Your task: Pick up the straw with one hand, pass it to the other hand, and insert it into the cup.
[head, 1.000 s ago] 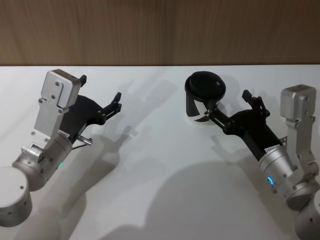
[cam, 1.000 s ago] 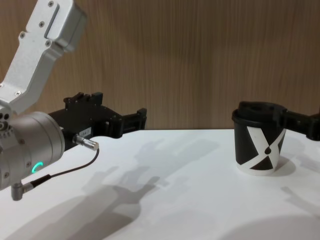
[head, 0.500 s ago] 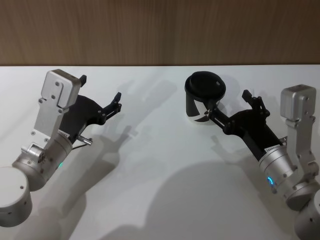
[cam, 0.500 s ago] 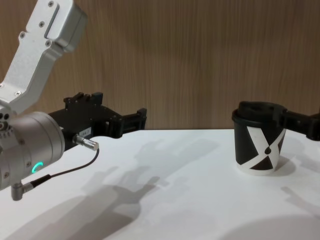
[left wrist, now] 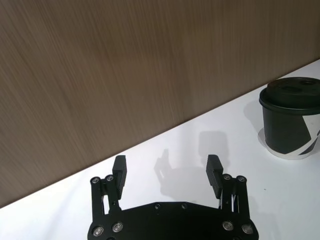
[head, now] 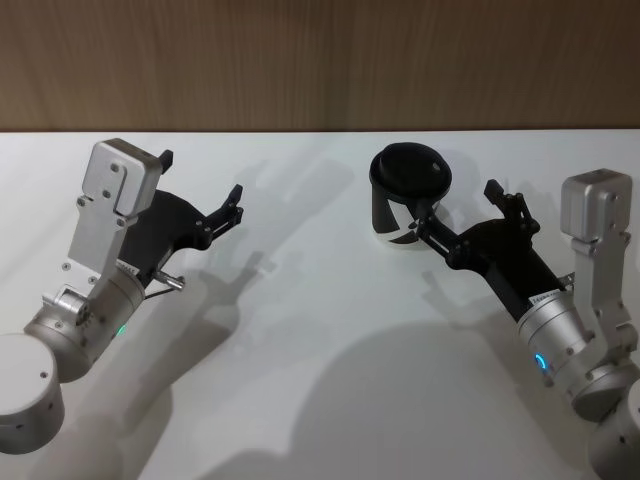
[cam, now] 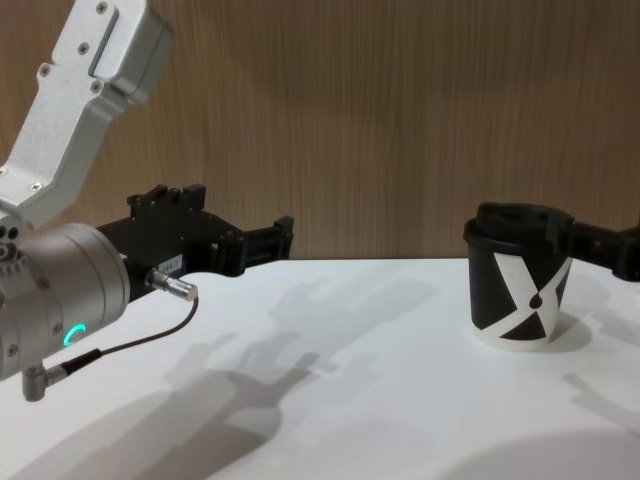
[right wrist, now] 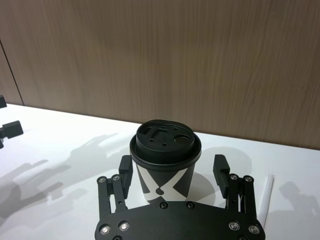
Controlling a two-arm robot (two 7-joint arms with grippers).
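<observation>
The black cup [head: 408,193] with a domed lid and a white X stands upright on the white table, right of centre; it also shows as the cup [cam: 518,288]. My right gripper [head: 458,206] is open just in front of the cup [right wrist: 165,159], with its fingers at either side of the cup's near face. I cannot tell whether they touch it. A thin white straw [right wrist: 269,196] lies flat on the table beside the right gripper's outer finger. My left gripper [head: 202,176] hovers open and empty over the table's left part, well apart from the cup [left wrist: 290,120].
A wooden wall [head: 320,60] runs along the table's back edge. A thin black cable [cam: 130,345] loops under my left wrist. Bare white table [head: 320,330] lies between the two arms and toward me.
</observation>
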